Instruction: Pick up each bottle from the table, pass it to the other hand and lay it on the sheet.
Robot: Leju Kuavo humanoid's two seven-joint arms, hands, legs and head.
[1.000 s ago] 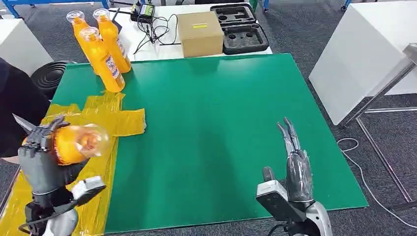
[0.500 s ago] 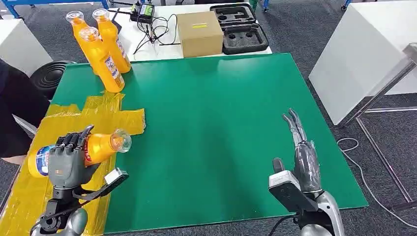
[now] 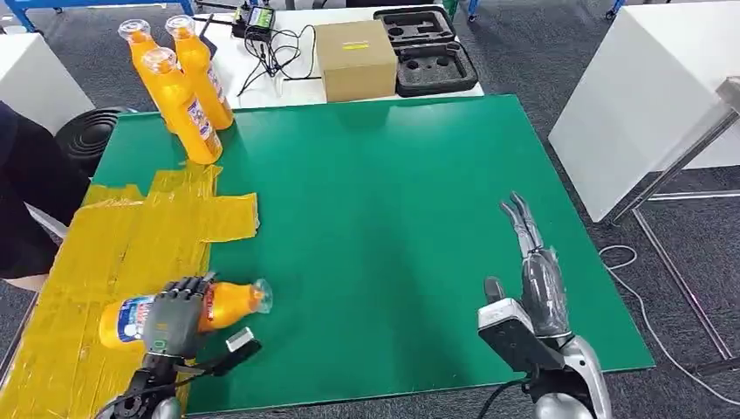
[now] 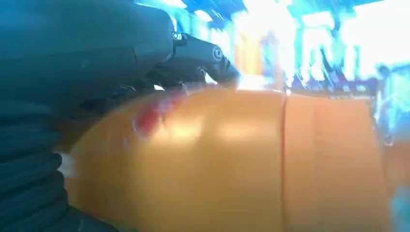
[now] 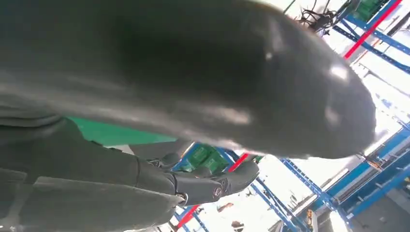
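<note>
My left hand (image 3: 174, 316) grips an orange bottle (image 3: 222, 303) lying on its side low over the yellow sheet (image 3: 105, 253), its clear cap pointing toward the green mat (image 3: 393, 218). In the left wrist view the bottle (image 4: 232, 159) sits against the dark fingers (image 4: 193, 58). Three more orange bottles (image 3: 179, 87) stand upright at the table's far left corner. My right hand (image 3: 537, 279) hovers over the mat's near right part, fingers straight and holding nothing; its thumb (image 5: 193, 72) looms large in the right wrist view.
A person in dark clothing (image 3: 26, 201) stands at the left edge beside the sheet. Behind the mat lie a cardboard box (image 3: 353, 59), a black foam tray (image 3: 426, 48) and cables (image 3: 270, 52). A white table (image 3: 646, 96) stands to the right.
My left hand has come down with the bottle, turning it from cap-toward-camera to lying flat over the sheet's right edge. The right hand has shifted slightly right and stayed empty.
</note>
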